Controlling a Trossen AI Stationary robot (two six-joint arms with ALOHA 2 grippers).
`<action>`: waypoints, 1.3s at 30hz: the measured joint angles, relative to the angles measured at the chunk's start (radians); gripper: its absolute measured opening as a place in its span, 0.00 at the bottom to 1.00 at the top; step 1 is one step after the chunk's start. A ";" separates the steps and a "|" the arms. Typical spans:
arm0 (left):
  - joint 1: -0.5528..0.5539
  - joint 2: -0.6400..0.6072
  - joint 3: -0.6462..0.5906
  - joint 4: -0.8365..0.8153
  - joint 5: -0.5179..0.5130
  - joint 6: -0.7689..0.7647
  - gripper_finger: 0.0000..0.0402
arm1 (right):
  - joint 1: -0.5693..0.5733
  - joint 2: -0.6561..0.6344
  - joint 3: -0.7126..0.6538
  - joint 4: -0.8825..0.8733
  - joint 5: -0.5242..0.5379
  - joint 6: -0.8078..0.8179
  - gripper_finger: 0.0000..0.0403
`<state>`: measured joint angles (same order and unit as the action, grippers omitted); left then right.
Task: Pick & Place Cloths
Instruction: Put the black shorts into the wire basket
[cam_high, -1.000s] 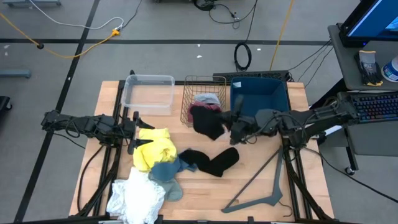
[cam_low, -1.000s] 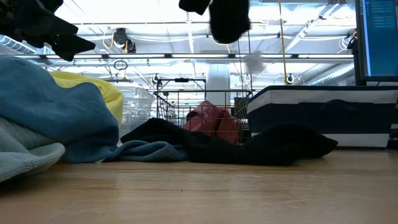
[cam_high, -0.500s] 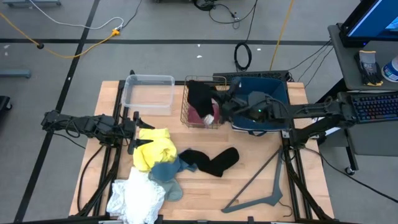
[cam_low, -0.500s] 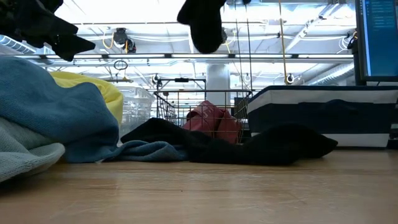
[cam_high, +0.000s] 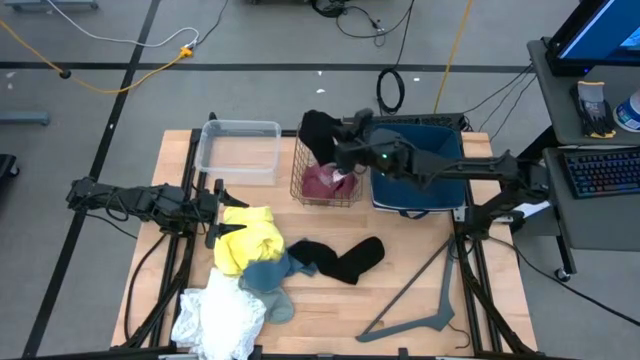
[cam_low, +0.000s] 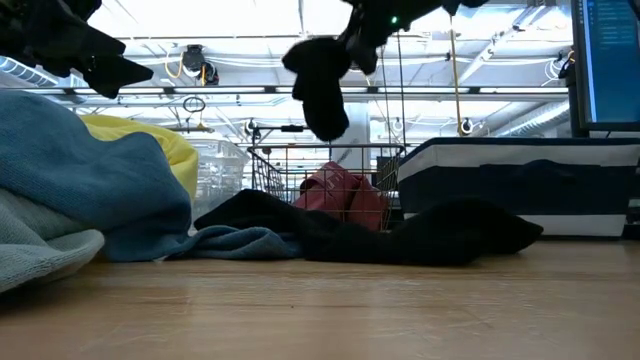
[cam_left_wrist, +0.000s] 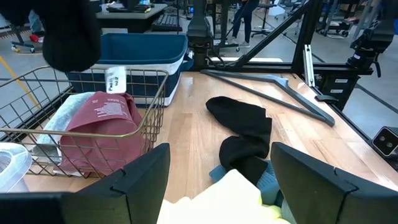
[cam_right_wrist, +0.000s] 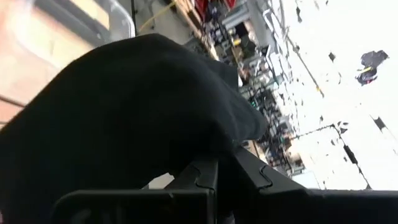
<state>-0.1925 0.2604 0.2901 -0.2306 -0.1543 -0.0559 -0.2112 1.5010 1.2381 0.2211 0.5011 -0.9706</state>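
Right end effector (cam_high: 340, 140) with 1 black cloth (cam_high: 318, 132) over 1 wire basket (cam_high: 325, 192)

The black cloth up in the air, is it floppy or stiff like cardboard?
Probably floppy: the black cloth droops in a soft lump below the shut right gripper. It likely weighs little, since one pinch holds it above the wire basket. Dropped, it would probably crumple.

Wood table (cam_high: 400, 290) w/ cloths (cam_high: 262, 262), hanger (cam_high: 425, 295), wire basket (cam_high: 326, 178), clear tub (cam_high: 240, 148), blue bin (cam_high: 418, 172).
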 joint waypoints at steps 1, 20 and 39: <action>0.000 0.000 0.000 0.000 0.000 0.000 0.70 | -0.009 0.009 0.000 0.000 0.000 0.011 0.02; 0.000 0.000 0.000 -0.001 0.006 0.003 0.70 | -0.064 0.111 -0.004 -0.125 -0.008 0.177 0.02; 0.000 0.000 0.000 -0.002 0.027 -0.002 0.70 | -0.083 0.301 -0.001 -0.238 -0.004 0.332 0.11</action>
<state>-0.1925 0.2604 0.2901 -0.2321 -0.1276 -0.0578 -0.2939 1.8023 1.2369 -0.0165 0.4967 -0.6390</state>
